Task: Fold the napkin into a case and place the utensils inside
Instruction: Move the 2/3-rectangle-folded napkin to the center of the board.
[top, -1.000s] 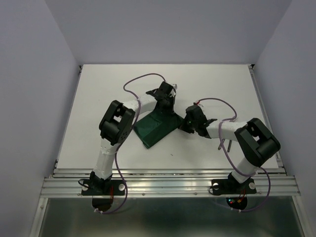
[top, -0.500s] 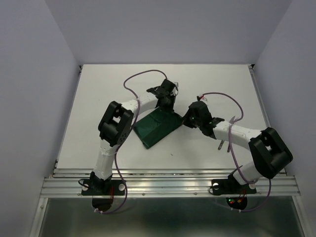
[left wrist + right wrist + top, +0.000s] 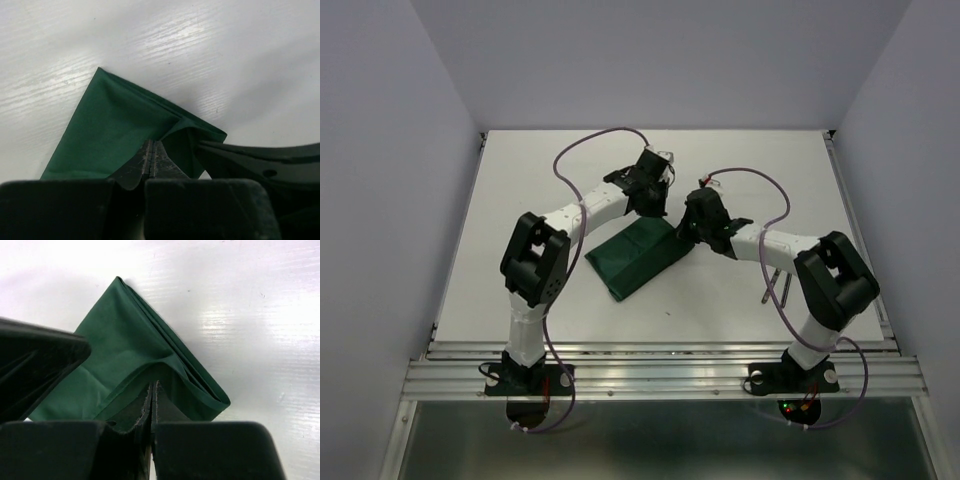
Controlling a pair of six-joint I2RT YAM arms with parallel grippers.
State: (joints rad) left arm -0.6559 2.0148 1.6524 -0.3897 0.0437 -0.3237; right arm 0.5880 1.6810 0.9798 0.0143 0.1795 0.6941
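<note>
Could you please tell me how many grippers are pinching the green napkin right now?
0. The left gripper is shut on nothing, above the napkin at its far-right end, near the farther corner. The right gripper is shut on nothing too, above the same end, just beside it.

Top external: high behind the arm bases [image 3: 525, 378], looking down and forward across the whole table [image 3: 520, 200]; far off. Wrist views: each peers along its own tips, left gripper [image 3: 152, 156], right gripper [image 3: 152, 395], very close; all three share the napkin [image 3: 638, 258].
</note>
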